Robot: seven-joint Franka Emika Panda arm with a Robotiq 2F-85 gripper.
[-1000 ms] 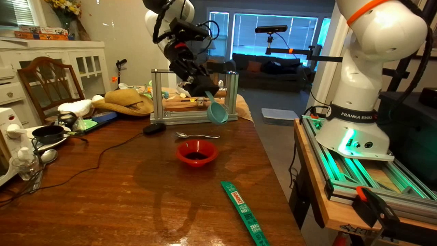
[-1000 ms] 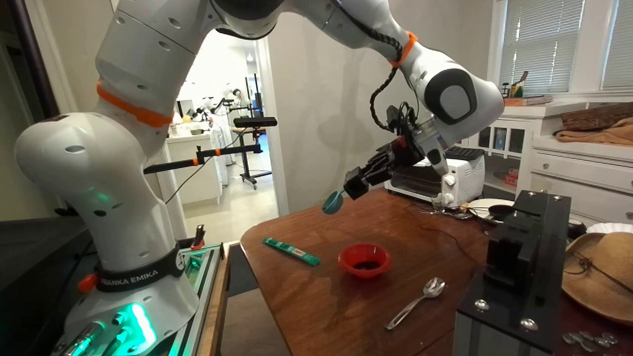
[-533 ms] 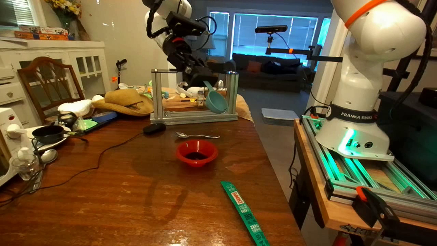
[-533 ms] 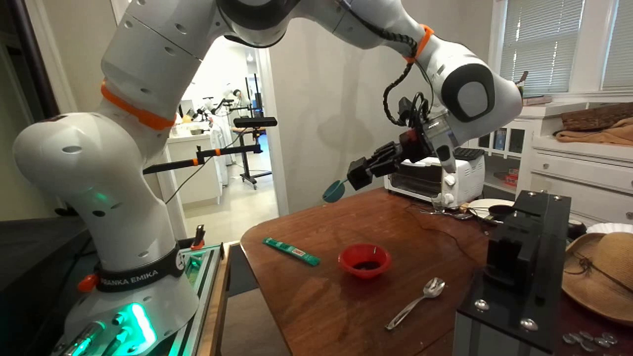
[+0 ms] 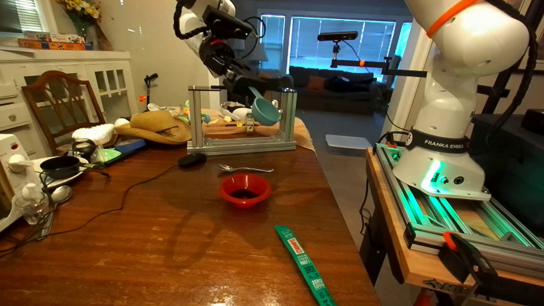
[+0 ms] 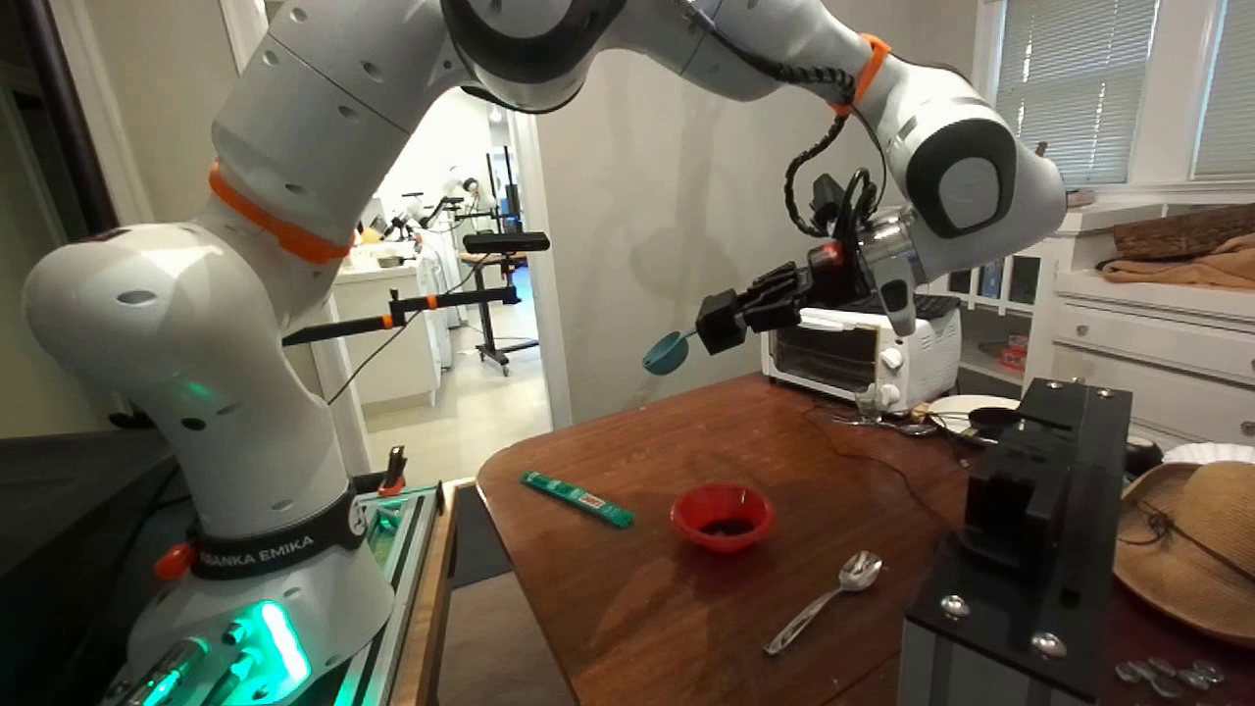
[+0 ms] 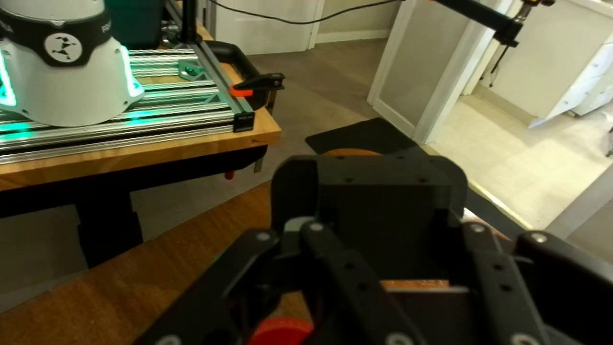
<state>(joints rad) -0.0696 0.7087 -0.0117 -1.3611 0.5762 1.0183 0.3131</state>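
Observation:
My gripper [image 6: 750, 309] is shut on a black block [image 6: 721, 322], which fills the space between its fingers in the wrist view. A thin teal handle comes out of the block and ends in a teal scoop [image 6: 667, 353], tilted downward in both exterior views. The scoop hangs well above the table, touching nothing else there; the block hides it in the wrist view. Below stands a red bowl [image 5: 245, 190] with something dark at its bottom. Only a bit of the red bowl [image 7: 282, 330] shows past the finger linkage in the wrist view.
On the wooden table [image 5: 140, 255] lie a green snack packet [image 5: 304, 263] and a slotted metal spoon [image 6: 828, 600]. A metal frame [image 5: 242, 146] stands at one end, near a straw hat [image 5: 153, 126]. A white toaster oven [image 6: 863, 353] and a black pan [image 5: 59, 166] are further off.
The arm has lifted the block and scoop higher above the table, and the wrist has shifted farther from the robot's base. Bowl, packet and spoon have stayed in place.

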